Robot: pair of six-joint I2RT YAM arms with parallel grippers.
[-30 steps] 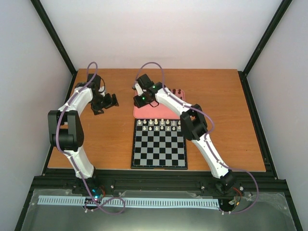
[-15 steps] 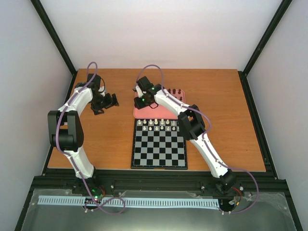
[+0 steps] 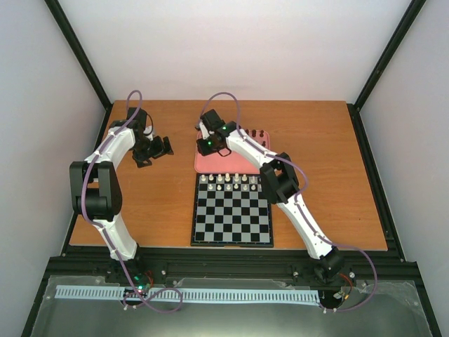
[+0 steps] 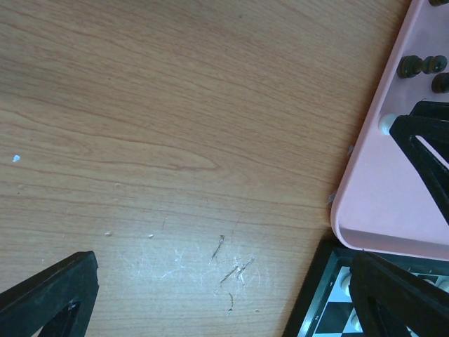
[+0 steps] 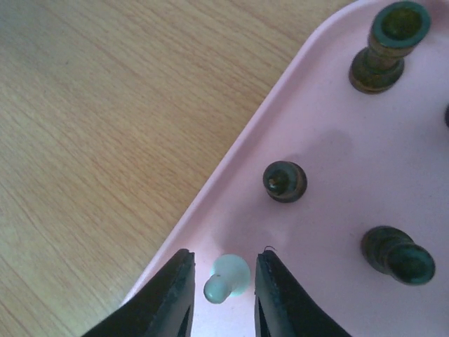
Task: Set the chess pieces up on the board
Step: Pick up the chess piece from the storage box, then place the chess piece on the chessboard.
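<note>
The right gripper (image 5: pixel 223 261), jaws barely apart around the cream pawn (image 5: pixel 229 275), could flick it off the tray's (image 5: pixel 330 203) left edge if it closes off-centre.

Top view: high and behind, looking down on whole table (image 3: pixel 154 203). Wrist views: close, facing downward, both sharing left corner of pink tray (image 4: pixel 393 196).

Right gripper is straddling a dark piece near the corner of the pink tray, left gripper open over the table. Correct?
Not quite. The right wrist view shows the piece between the fingers of the right gripper is cream-white, not dark. The rest holds: it stands near the corner of the pink tray, and the left gripper is open over the table.
</note>
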